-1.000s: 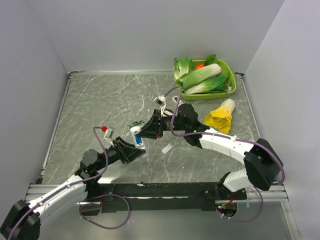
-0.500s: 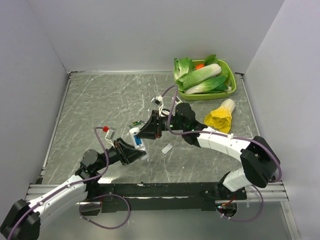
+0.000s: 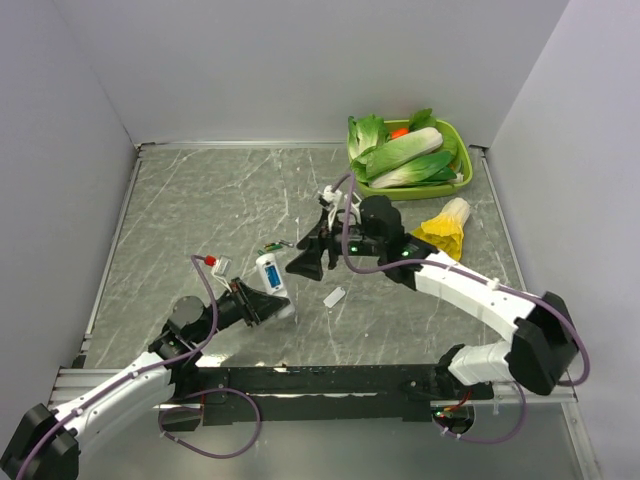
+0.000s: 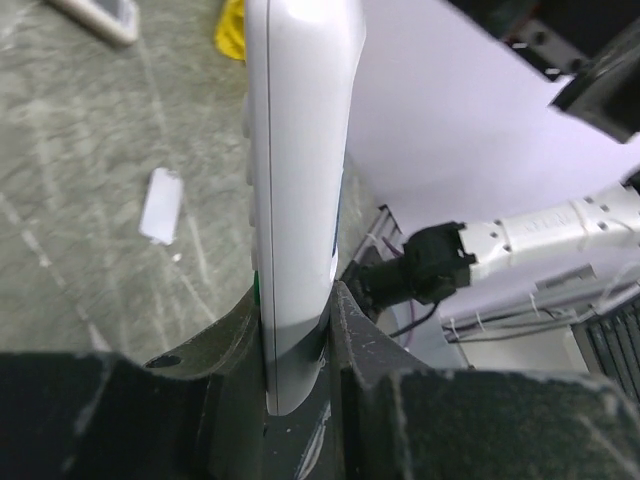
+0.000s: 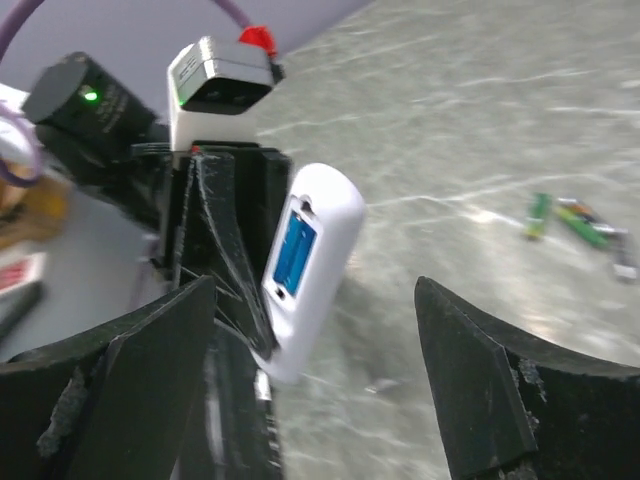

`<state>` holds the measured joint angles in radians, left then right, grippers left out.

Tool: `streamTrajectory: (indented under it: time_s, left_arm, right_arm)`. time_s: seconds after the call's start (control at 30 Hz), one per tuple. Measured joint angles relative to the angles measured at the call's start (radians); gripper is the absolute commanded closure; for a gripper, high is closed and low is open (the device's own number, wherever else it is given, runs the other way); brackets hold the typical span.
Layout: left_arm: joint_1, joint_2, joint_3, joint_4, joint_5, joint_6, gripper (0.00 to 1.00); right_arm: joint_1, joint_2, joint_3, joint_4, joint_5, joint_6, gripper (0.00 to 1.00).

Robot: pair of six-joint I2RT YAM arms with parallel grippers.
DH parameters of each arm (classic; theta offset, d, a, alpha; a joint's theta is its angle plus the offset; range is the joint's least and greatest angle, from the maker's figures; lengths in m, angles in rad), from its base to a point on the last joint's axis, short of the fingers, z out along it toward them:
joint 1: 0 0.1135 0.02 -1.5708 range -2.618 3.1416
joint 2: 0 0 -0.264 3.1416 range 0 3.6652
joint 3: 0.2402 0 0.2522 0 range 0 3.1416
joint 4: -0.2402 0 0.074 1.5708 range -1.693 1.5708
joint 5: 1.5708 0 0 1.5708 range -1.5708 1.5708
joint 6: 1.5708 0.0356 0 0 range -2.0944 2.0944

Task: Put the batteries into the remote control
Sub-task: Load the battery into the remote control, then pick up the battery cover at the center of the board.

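The left pincer [image 4: 297, 340] is closed tight on the remote control [image 4: 300, 180] and holds it by its lower end. The remote is a slim white one. It stands tilted above the desk [image 3: 200, 200], a little left of the middle of the top view. Its back is open, and the batteries [image 5: 292, 252] show as a blue strip in the slot. How many are in there cannot be told.

The right pincer [image 3: 297, 266] is wide open and holds nothing. It points at the remote from the right and is close to it, not touching.

A small white cover plate [image 3: 334, 297] lies flat on the desk just right of the remote. Some green cells [image 3: 270, 247] lie just above the remote in the top view. A green tray [image 3: 462, 178] with leafy vegetables [image 3: 405, 155] sits in the upper right corner. A yellow and white cabbage [image 3: 440, 232] lies below the tray.

In the left wrist view, another white remote [image 4: 100, 12] shows at the top left edge. There is dark writing on the white arm [image 4: 560, 235] at the right, but it is too blurry to read. No other words or brand names can be read.
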<state>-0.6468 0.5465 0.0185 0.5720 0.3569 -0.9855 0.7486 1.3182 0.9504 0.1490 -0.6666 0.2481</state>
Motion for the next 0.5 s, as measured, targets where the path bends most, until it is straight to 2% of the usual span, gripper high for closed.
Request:
streamTrajectory:
  time_s: [0.17, 0.33, 0.5]
  left_arm:
    - [0.000, -0.002, 0.000, -0.093, -0.078, -0.015, 0.99]
    - [0.000, -0.008, 0.000, -0.169, -0.136, -0.030, 0.99]
    - [0.000, -0.048, 0.000, -0.241, -0.180, -0.033, 0.99]
  right_arm:
    - [-0.040, -0.092, 0.019, -0.216, 0.125, -0.193, 0.11]
    - [-0.051, -0.085, 0.021, -0.425, 0.233, -0.407, 0.11]
    - [-0.056, 0.025, 0.051, -0.578, 0.354, -0.407, 0.11]
